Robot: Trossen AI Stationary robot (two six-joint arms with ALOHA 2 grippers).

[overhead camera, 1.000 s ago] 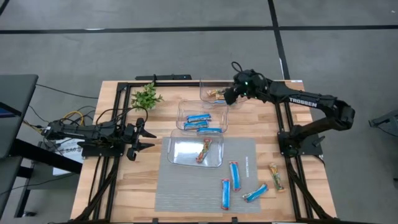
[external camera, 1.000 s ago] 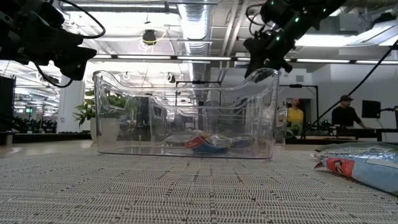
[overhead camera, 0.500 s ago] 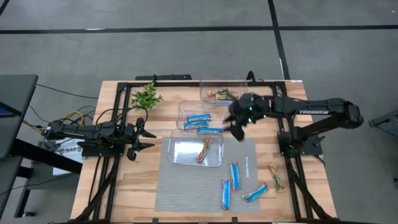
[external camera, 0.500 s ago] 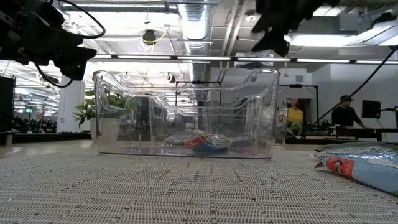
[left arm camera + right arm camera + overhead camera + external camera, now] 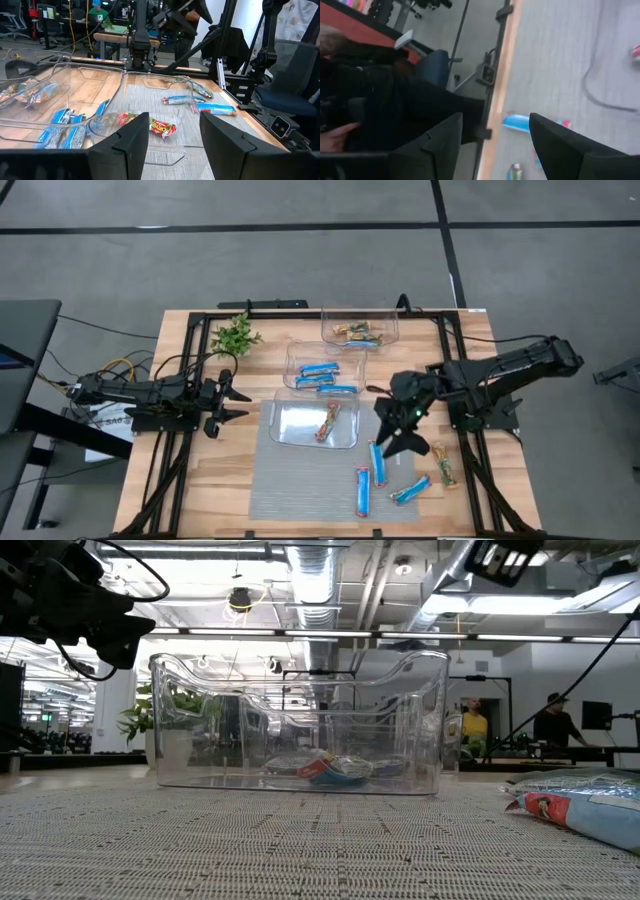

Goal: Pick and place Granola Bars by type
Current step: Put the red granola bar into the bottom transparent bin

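Observation:
In the high view my right gripper (image 5: 400,442) hangs open over the grey mat, beside a bright blue bar (image 5: 377,462) and touching nothing. In its wrist view (image 5: 495,117) a blue bar (image 5: 517,121) lies flat on the mat beyond the fingers. More loose bars lie flat nearby: a blue one (image 5: 362,490), a paler blue one (image 5: 411,490) and an orange-brown one (image 5: 442,463) on the bare wood. My left gripper (image 5: 235,402) waits open at the table's left side, empty (image 5: 175,122).
Three clear bins stand in a row. The far bin (image 5: 358,330) holds orange-brown bars, the middle bin (image 5: 325,373) blue bars, and the near bin (image 5: 315,423) one red multicolour bar. A small green plant (image 5: 235,335) stands at the far left. People show in the room behind (image 5: 553,720).
My right gripper has swung from over the far bin toward the table's near edge, past the middle bin, and now hangs over the mat by the loose bars. It has left the low view almost entirely.

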